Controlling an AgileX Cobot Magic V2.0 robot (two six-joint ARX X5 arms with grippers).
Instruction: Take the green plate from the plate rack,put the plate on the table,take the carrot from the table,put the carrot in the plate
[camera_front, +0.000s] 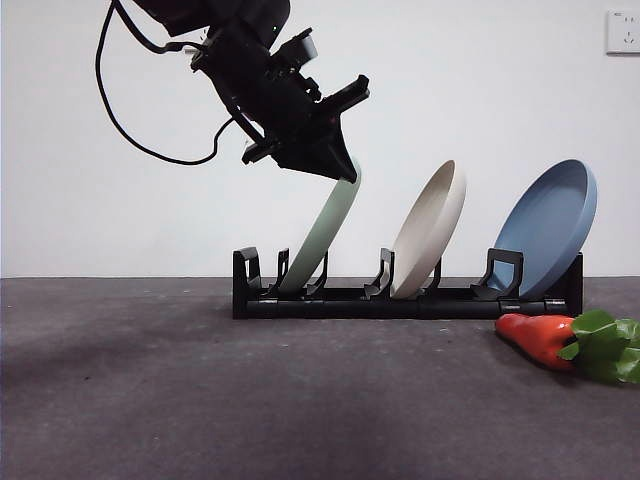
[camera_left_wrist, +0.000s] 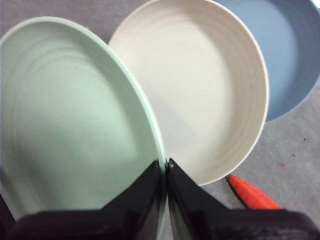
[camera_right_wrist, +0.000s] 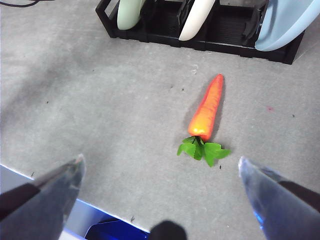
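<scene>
The green plate (camera_front: 325, 232) leans in the left slot of the black plate rack (camera_front: 400, 298). My left gripper (camera_front: 345, 170) comes down from the upper left and is shut on the plate's top rim; in the left wrist view its jaws pinch the green plate's (camera_left_wrist: 65, 125) edge, gripper (camera_left_wrist: 165, 164). The carrot (camera_front: 540, 338) lies on the table (camera_front: 200, 400) at the right, in front of the rack, leaves to the right. In the right wrist view the carrot (camera_right_wrist: 206, 110) lies ahead of my open, empty right gripper (camera_right_wrist: 160, 167).
A beige plate (camera_front: 430, 228) stands in the rack's middle slot and a blue plate (camera_front: 548, 225) in its right slot. A white wall with a socket (camera_front: 622, 30) is behind. The table's near edge shows in the right wrist view (camera_right_wrist: 30, 172).
</scene>
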